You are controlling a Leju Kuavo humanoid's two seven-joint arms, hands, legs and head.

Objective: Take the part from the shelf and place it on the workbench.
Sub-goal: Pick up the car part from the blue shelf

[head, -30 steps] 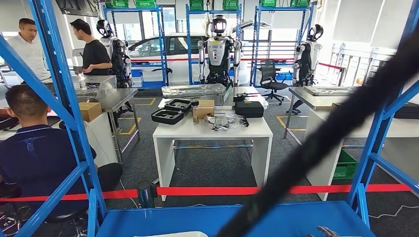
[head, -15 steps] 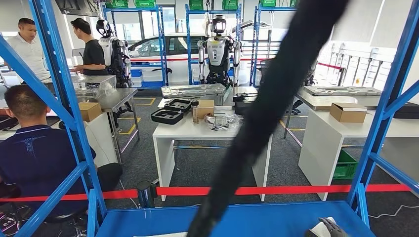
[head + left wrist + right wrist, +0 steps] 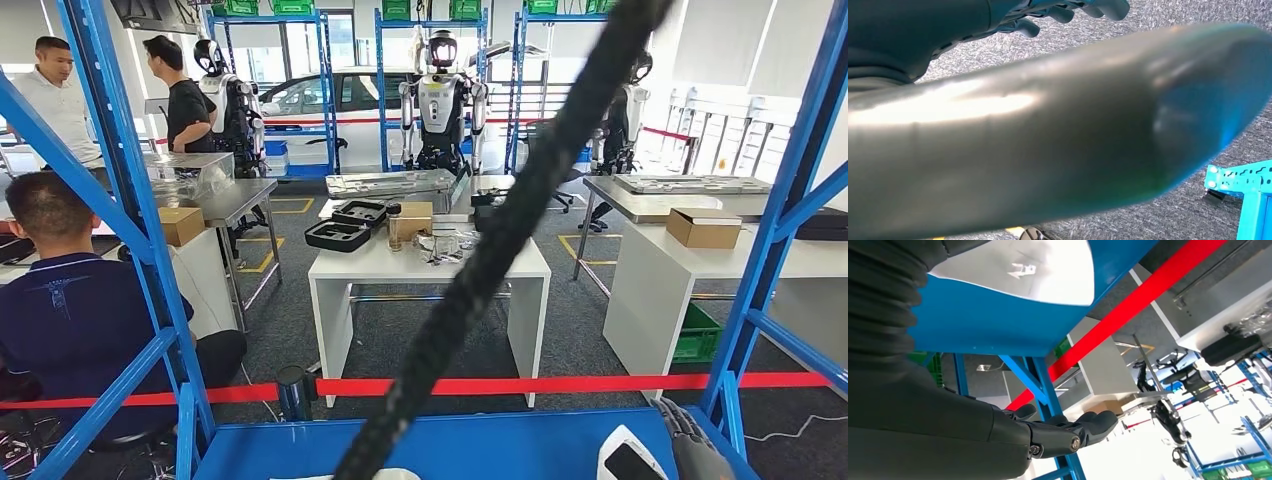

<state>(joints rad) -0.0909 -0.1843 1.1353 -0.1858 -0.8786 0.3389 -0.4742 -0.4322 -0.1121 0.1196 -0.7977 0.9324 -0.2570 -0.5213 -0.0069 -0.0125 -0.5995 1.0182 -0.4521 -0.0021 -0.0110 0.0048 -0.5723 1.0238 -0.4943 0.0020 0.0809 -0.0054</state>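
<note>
Part (image 3: 628, 458), white and flat, is seen at the bottom centre-left of the head frame on the blue shelf (image 3: 470, 440), away from the right hand (image 3: 690, 445). The right hand's fingers (image 3: 1083, 432) are extended and apart, gripping nothing, presumably ahead of a grasp. The left hand (image 3: 1068, 10) hangs over carpet; its state cannot be told. A cardboard box (image 3: 705, 227) sits closed, contents hidden.

white part (image 3: 627, 458) cut off by frame edge, blurred black cable (image 3: 500, 240)
</note>
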